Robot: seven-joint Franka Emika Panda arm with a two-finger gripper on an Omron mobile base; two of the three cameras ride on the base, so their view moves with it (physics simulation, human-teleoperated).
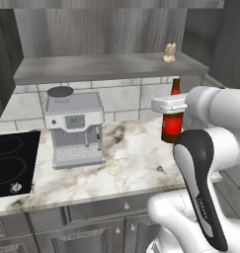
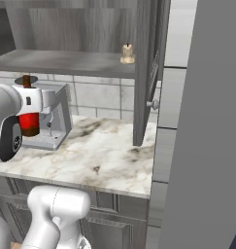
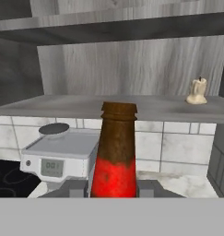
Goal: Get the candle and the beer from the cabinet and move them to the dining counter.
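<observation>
Beer [image 1: 173, 122] stands upright, neck up, clenched in the end effector [image 3: 114, 188] above the marble bench's [image 1: 126, 158] back right corner; candle [image 1: 169, 52] sits higher, on the cabinet shelf's [image 1: 101, 66] right end.

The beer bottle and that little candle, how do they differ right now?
The beer is a tall dark brown bottle with a red label; the candle is a tiny cream lump. The beer is held in the gripper, jaws shut on it, out of the cabinet above the worktop; the candle sits on the cabinet shelf. Both stand upright.
</observation>
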